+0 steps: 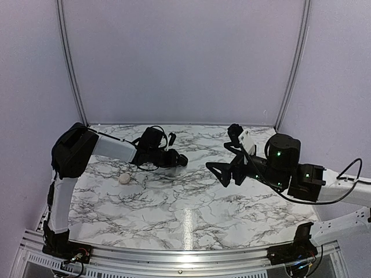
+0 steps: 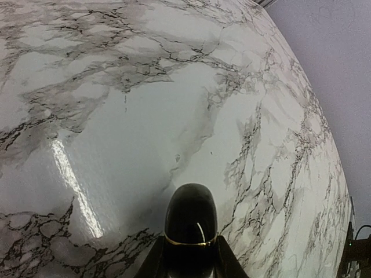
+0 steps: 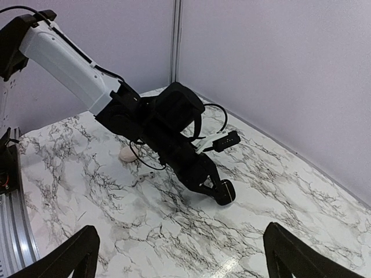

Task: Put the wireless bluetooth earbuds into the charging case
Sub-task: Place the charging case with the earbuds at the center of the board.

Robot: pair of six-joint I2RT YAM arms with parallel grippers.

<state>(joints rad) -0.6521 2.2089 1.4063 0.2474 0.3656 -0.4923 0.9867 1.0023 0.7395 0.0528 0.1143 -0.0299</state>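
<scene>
**Two arms over a marble tabletop: one pale object, one held case**

Two arms are in view over a single marble tabletop [image 1: 191,214]. At far left, the left arm [image 1: 72,153] rises from its base and reaches rightward across the rear of the surface.

One pale rounded object lies on the tabletop just in front of this arm's forearm, apart from both sets of jaws.

Further right, the left gripper [image 1: 175,158] has its jaws closed against the charging case, a black rounded lump [image 2: 191,220]. This is a glossy body ringed by a thin gold band, and it juts forward beyond the fingertips, low over the marble. The pale object lies well to the left of this lump.

Right of centre, the right gripper [image 1: 229,175] hangs above the tabletop and points leftward toward the left gripper. Its jaws are spread wide, with nothing between them. In the right wrist view its two fingertips stand at opposite lower corners. At far right, the right arm [image 1: 290,165] extends from its base at the near edge.
</scene>
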